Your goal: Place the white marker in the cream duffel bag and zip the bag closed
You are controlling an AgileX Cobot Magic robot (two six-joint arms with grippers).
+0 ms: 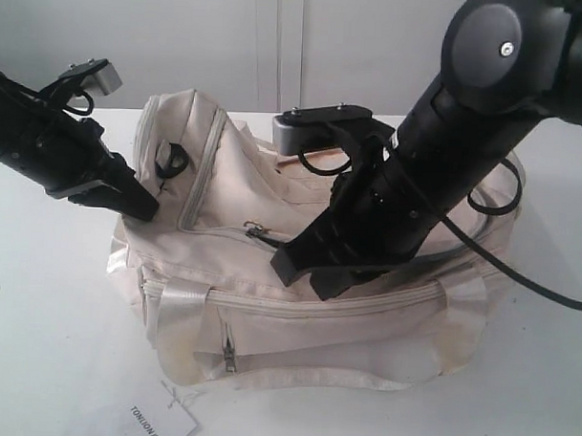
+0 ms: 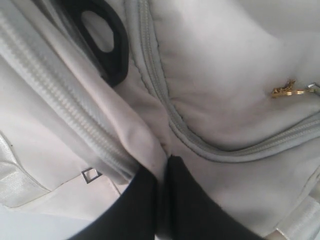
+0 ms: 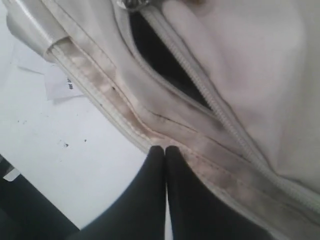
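Exterior view: the right gripper (image 1: 299,276), shut and empty, is just right of the zipper pull (image 1: 257,234) of the cream duffel bag (image 1: 364,321); the left gripper (image 1: 143,208) pinches the bag's left end; the white marker is not visible.

cream duffel bag (image 1: 364,326) | grey zipper (image 2: 150,65) | black strap ring (image 2: 120,47) | white table (image 1: 39,314)
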